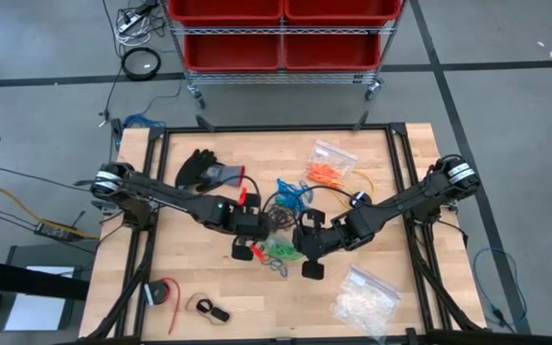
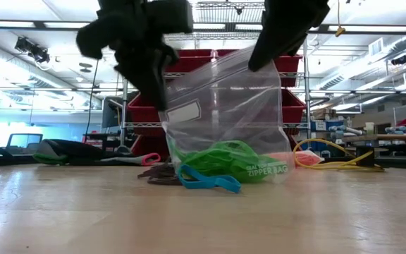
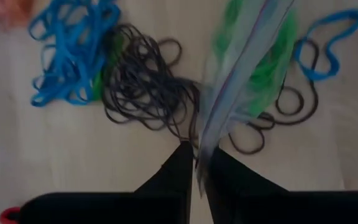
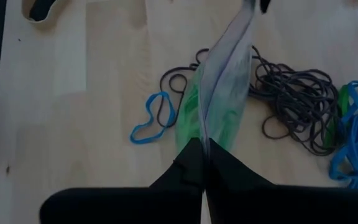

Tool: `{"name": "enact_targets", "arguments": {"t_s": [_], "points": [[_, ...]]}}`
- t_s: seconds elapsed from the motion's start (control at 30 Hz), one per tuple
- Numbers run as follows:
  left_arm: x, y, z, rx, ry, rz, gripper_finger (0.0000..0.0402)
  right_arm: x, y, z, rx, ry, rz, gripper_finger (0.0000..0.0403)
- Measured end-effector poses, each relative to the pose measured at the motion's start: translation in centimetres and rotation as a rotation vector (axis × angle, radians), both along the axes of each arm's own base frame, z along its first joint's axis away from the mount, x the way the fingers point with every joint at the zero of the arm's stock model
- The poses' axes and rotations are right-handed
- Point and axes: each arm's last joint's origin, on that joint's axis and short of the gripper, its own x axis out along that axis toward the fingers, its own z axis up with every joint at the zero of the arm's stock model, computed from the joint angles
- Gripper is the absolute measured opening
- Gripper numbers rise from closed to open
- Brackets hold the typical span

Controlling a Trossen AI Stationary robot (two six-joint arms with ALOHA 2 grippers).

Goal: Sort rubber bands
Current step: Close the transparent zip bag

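A clear zipper bag (image 2: 224, 106) stands upright at the table's middle, with green rubber bands (image 2: 224, 162) in its bottom. My right gripper (image 4: 202, 149) is shut on its upper edge at one end, and my left gripper is still slightly open around the other. Loose on the wood lie a blue band (image 2: 210, 182) beside the bag, a heap of black bands (image 3: 142, 81) and a heap of blue bands (image 3: 73, 50). In the high view the grippers (image 1: 249, 244) (image 1: 307, 257) stand on either side of the bag (image 1: 281, 251). My left gripper has the bag's top edge (image 3: 201, 146) between its two slightly open fingers, at the bag's left end (image 2: 164, 109). The fingers slant down from above. The bag hangs below them, its filled bottom on the table. My right gripper pinches the bag's top edge (image 4: 205, 134) between its two fingers, at the right end (image 2: 259, 60), which is held higher than the left. The fingers slant down from above. The bag's wall runs away from them, drawn fairly straight.
A black-and-grey glove (image 1: 207, 172) lies at the far left. A bag of orange bands (image 1: 329, 171) and a yellow cable (image 1: 364, 180) lie at the far right. A bag of whitish pieces (image 1: 364, 297) is near right, a red roll (image 1: 164, 292) near left.
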Motion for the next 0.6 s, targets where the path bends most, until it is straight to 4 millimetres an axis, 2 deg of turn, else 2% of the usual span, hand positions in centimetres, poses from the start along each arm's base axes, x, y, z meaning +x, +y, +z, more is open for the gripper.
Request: {"name": "enact_targets", "arguments": {"t_s": [0.13,0.27,0.6], "points": [[-0.24,0.05,0.89,-0.002,-0.034,-0.016,0.0039,0.0,0.01,0.0,0.0,0.0,0.0,0.0],[-0.28,-0.02,0.75,-0.024,-0.018,-0.027,0.0008,0.0,0.0,0.0,0.0,0.0,-0.001,0.0],[-0.54,0.5,0.35,-0.017,0.007,0.016,0.0011,0.05,-0.08,0.04,-0.01,-0.008,-0.011,0.0]]}}
